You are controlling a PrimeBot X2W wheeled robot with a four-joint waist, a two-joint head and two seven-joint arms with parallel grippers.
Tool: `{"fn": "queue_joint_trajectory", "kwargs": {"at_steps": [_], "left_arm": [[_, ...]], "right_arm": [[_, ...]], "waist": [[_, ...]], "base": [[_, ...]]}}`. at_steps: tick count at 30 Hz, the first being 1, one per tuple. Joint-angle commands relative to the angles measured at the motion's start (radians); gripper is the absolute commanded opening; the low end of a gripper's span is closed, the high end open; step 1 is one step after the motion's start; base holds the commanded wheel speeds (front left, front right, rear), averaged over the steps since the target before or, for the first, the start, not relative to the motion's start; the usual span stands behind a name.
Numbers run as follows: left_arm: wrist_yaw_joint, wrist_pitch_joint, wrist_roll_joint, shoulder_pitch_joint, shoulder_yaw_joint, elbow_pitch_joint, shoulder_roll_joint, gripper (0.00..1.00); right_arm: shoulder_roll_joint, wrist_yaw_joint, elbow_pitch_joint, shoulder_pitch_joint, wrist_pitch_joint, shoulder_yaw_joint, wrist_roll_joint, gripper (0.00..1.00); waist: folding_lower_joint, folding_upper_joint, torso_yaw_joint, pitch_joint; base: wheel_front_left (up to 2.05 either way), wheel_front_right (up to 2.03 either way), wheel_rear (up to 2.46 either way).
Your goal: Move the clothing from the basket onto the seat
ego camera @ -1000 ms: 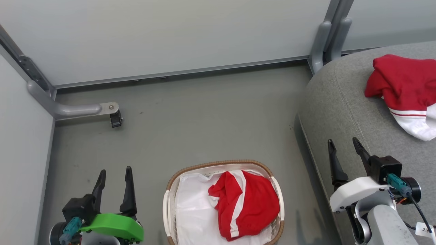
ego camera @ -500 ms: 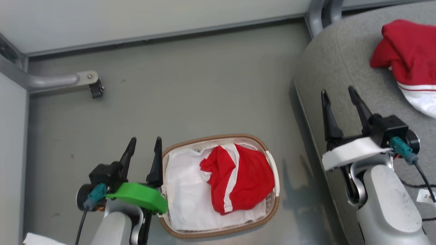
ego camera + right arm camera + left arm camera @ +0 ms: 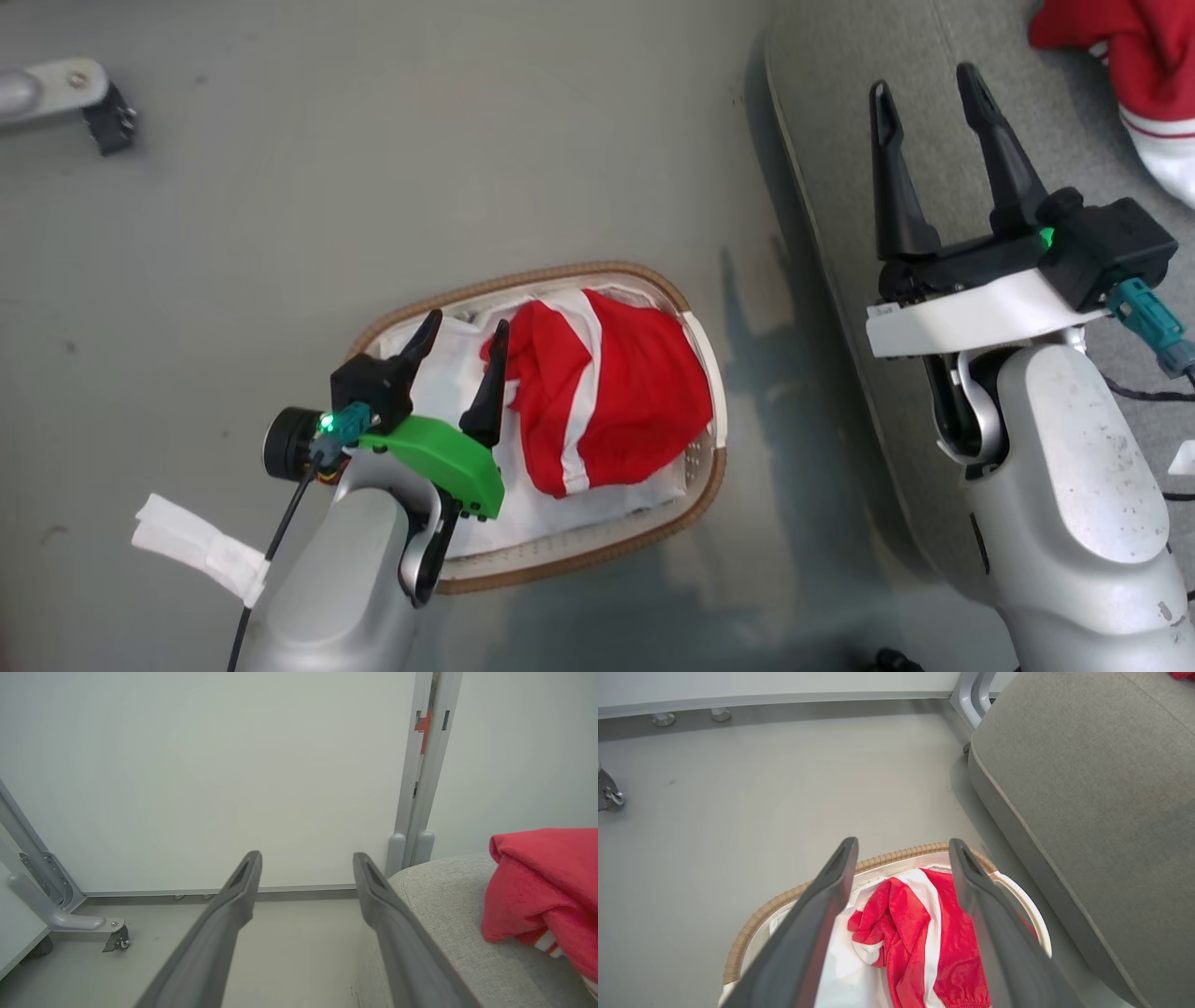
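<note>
In the head view the left gripper (image 3: pixel 467 324) sits left of centre, over the left half of the laundry basket (image 3: pixel 560 558). Its two dark fingers are spread wide and hold nothing. The finger nearer the frame's centre lies just beside the left edge of the red garment (image 3: pixel 616 401); whether it touches the cloth I cannot tell. That garment is crumpled, with a white stripe down it, and lies in the right half of the basket on the white liner (image 3: pixel 551 513), which shows bare along the lower edge. The basket stands on the grey floor (image 3: pixel 373 187) in the middle of the frame, left of the grey sofa seat (image 3: pixel 831 149), with a strip of floor between them.

In the left wrist view the open fingers frame the red garment, with the brown woven rim curving behind their tips.

The right gripper (image 3: pixel 922 82) is at the upper right, above the seat's left edge, its fingers wide apart and empty. A second red garment (image 3: pixel 1144 47) with white trim lies on the seat in the upper right corner, apart from that gripper. The right wrist view shows it at the right edge, resting on the cushion, while the fingers point toward a pale wall panel (image 3: pixel 233 765). A metal foot with a caster (image 3: pixel 103 112) sits at the upper left of the head view.
</note>
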Motion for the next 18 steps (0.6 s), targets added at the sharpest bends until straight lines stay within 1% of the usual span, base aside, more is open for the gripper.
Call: {"fn": "queue_joint_trajectory", "kwargs": {"at_steps": [1,9,18], "left_arm": [[-0.003,-0.001,-0.005,-0.04,-0.007,0.025,0.007,1.0],[-0.003,-0.001,-0.021,-0.152,-0.08,0.211,0.007,1.0],[-0.003,-0.001,-0.044,-0.273,-0.174,0.373,0.007,1.0]], "right_arm": [[-0.002,-0.001,-0.015,-0.022,-0.002,0.007,0.008,1.0],[-0.002,-0.001,-0.069,-0.069,-0.002,0.046,0.029,1.0],[-0.002,-0.001,-0.121,-0.106,-0.002,0.071,0.05,1.0]], "waist": [[0.0,-0.0001,-0.08,0.123],[0.0,-0.0001,-0.126,0.228],[0.0,-0.0001,-0.178,0.317]], "base": [[0.0,0.0,0.0],[0.0,0.0,0.0],[0.0,0.0,0.0]]}}
